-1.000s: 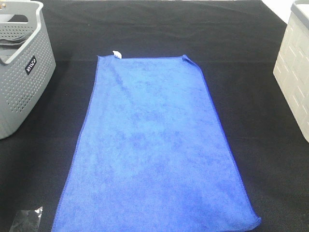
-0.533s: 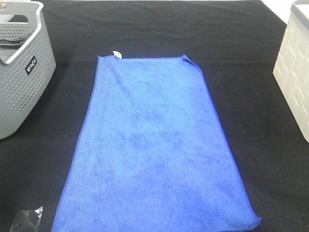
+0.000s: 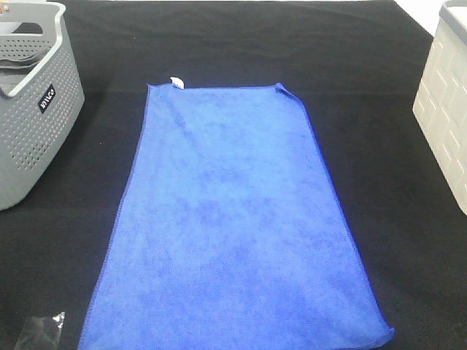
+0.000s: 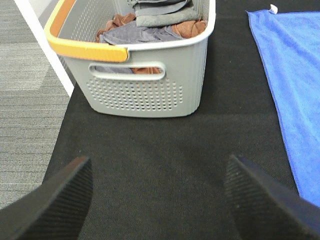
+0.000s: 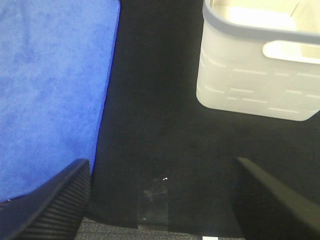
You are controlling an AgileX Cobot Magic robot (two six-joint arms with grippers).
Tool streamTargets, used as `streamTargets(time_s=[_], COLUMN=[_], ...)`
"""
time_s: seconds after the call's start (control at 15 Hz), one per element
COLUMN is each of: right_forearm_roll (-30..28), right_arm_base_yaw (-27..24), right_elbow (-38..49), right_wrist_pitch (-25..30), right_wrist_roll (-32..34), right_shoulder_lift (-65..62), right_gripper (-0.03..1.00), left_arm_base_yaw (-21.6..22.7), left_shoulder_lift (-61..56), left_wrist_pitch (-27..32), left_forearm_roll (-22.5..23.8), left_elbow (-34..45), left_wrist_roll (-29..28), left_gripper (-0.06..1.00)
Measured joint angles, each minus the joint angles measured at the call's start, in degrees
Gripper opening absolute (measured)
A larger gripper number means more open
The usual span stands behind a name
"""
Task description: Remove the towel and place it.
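Exterior high view: nearest the camera, a small clear scrap of plastic (image 3: 42, 329) lies on the black table cloth (image 3: 241, 40), just off the towel's near left corner. The towel (image 3: 230, 219), bright blue, lies spread flat in the middle of the table, long side running away from the camera. Its near edge reaches the bottom of the picture. Its far right corner is slightly turned up, and a small white tag (image 3: 177, 82) sticks out at the far left corner. Neither arm shows in this view.

To the left, well apart from the towel, stands a grey perforated basket (image 3: 33, 109). To the right, also well apart, stands a cream bin (image 3: 445, 109) with a grey rim.

Left wrist view: left gripper (image 4: 157, 197) hangs above bare black cloth, fingers (image 4: 55, 205) spread wide apart, nothing between them. Beyond it stands the grey basket (image 4: 145, 75), with an orange-padded rim and folded grey and brown cloths (image 4: 145, 27) inside. The towel (image 4: 295, 85) lies off to one side, not touched.

Right wrist view: right gripper (image 5: 162, 200) likewise stands spread wide and empty, above the black cloth near the table's edge. One finger (image 5: 55, 205) sits over the towel's (image 5: 50, 85) hem; it does not touch the towel. A clear piece of tape or film (image 5: 154, 199) lies on the cloth between the fingers. Further off stands the cream bin (image 5: 255, 80), interior appearing empty where visible.
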Motion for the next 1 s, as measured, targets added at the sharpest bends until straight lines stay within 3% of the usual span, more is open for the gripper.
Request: streamTargets(time_s=[0.27,0.6,1.0], right_forearm_roll=[0.00,0.00,0.00], right_arm_base_yaw=[0.00,0.00,0.00], right_elbow=[8.65,13.69,14.27], right_wrist_pitch=[-2.35,-7.56,-8.88], right_wrist_roll=[-2.01,-2.64,-3.04], right_shoulder_lift=[-9.28,-12.83,-12.83], right_gripper=[0.73,0.73,0.73], left_arm_base_yaw=[0.00,0.00,0.00], left_shoulder_lift=[-8.94,-9.05,-9.05], left_wrist_pitch=[6.42,7.22,-1.78], left_forearm_roll=[0.00,-3.55,-5.21], left_elbow=[0.86,3.21,8.82], left_wrist_roll=[0.11,2.41,2.86], left_gripper=[0.69,0.69,0.69])
